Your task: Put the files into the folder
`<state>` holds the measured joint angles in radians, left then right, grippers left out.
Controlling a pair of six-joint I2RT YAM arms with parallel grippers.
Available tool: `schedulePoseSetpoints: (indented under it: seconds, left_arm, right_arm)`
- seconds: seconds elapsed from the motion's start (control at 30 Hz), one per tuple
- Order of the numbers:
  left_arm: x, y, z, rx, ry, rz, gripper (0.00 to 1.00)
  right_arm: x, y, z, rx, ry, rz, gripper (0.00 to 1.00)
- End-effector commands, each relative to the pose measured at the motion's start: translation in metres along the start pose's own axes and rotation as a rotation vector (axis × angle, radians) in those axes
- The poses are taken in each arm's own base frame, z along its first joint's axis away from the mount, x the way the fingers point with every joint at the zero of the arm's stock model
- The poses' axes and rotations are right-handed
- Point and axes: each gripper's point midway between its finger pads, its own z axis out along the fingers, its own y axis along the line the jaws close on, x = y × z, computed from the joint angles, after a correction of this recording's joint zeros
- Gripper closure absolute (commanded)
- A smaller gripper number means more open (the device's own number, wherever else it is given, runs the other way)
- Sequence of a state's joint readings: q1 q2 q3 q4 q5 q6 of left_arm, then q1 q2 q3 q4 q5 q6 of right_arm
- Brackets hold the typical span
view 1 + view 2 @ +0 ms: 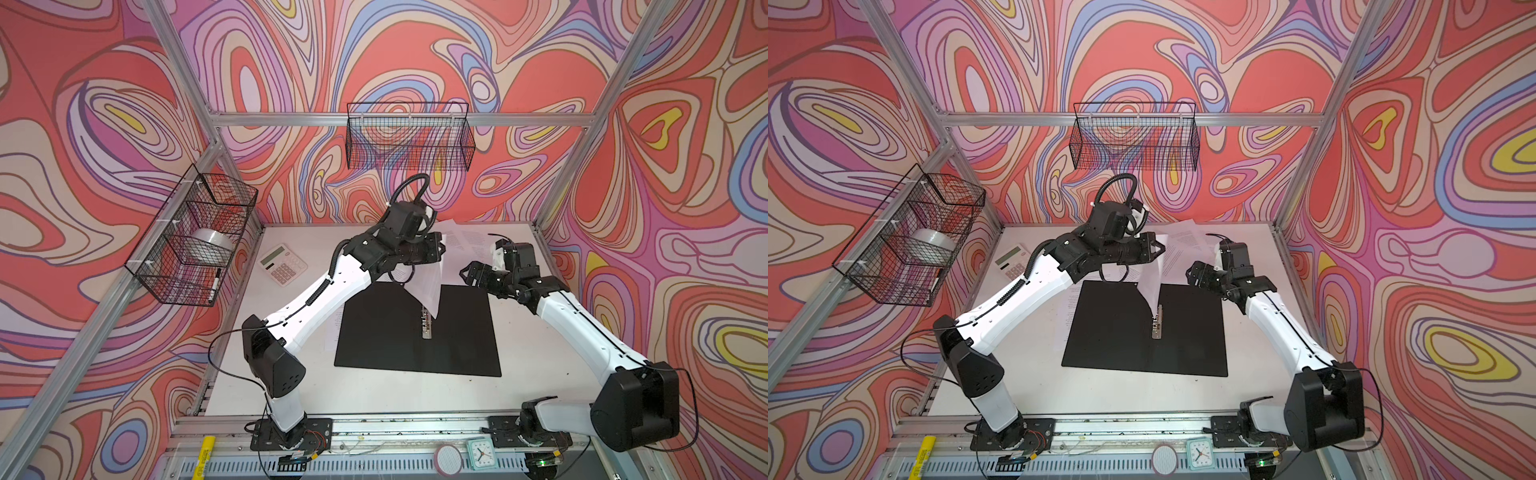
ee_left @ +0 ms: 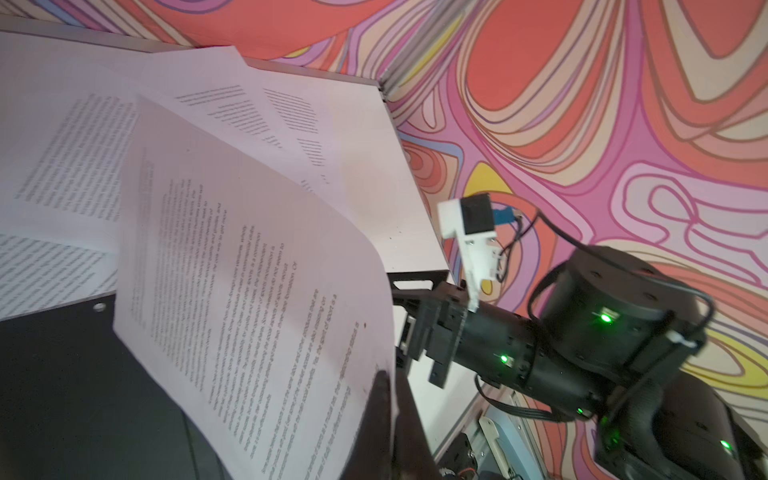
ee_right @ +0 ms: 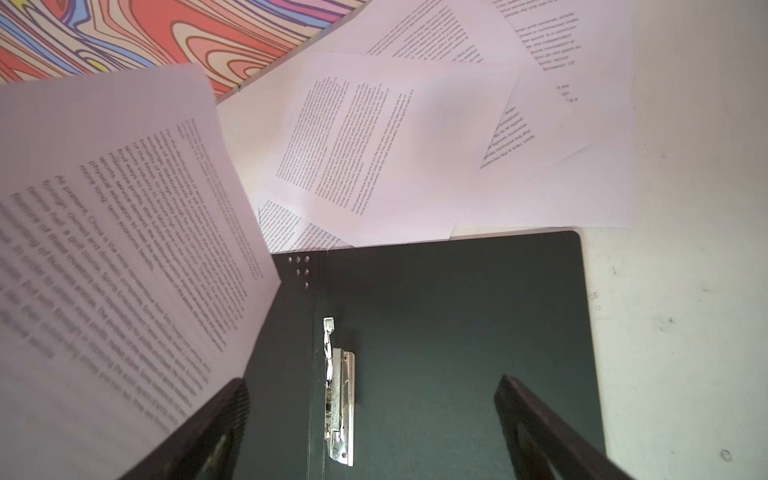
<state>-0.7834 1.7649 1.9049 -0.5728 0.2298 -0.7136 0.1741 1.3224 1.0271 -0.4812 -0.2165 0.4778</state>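
Note:
The folder [image 1: 386,340] [image 1: 1113,340] lies open on the table, black inside up, its metal spine clip [image 1: 427,326] [image 3: 340,407] bare. My left gripper [image 1: 440,249] [image 2: 392,374] is shut on the edge of one of the files, a printed white sheet [image 1: 428,286] [image 2: 249,291] [image 3: 104,270] that hangs down, its lower corner near the clip. More files [image 1: 461,239] [image 3: 395,137] lie loose and overlapping behind the folder. My right gripper [image 1: 467,274] [image 3: 372,380] hovers open above the folder's right half, holding nothing.
A white-and-pink calculator [image 1: 283,264] lies at the back left of the table. A wire basket [image 1: 195,237] with a tape roll and a marker hangs on the left wall, and another basket [image 1: 409,137] on the back wall. A small clock [image 1: 481,454] sits on the front rail.

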Motion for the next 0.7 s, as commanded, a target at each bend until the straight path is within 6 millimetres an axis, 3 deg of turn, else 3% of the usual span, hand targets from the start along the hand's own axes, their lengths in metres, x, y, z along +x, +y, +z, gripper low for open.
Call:
schedulePoseSetpoints:
  seconds: [0.0, 0.13, 0.3, 0.47, 0.57, 0.67]
  left_arm:
    - [-0.012, -0.003, -0.019, -0.021, -0.059, -0.022, 1.00]
    - [0.002, 0.042, -0.024, -0.189, -0.091, -0.046, 1.00]
    - [0.051, 0.119, -0.013, -0.397, -0.059, -0.142, 1.00]
    - [0.108, 0.193, -0.009, -0.595, -0.040, -0.276, 1.00]
    - [0.140, 0.223, -0.009, -0.676, -0.011, -0.354, 1.00]
    - [0.163, 0.240, -0.008, -0.713, 0.022, -0.392, 1.00]
  right_arm:
    - [-0.005, -0.001, -0.010, 0.007, -0.038, 0.008, 0.02]
    - [-0.005, -0.004, -0.013, 0.027, -0.044, -0.005, 0.02]
    - [0.004, -0.007, -0.008, 0.024, -0.012, -0.011, 0.03]
    - [0.027, -0.011, 0.002, 0.002, 0.060, -0.001, 0.04]
    - [0.042, -0.016, 0.005, -0.003, 0.091, 0.022, 0.04]
    - [0.059, -0.019, 0.010, -0.027, 0.130, 0.052, 0.05]
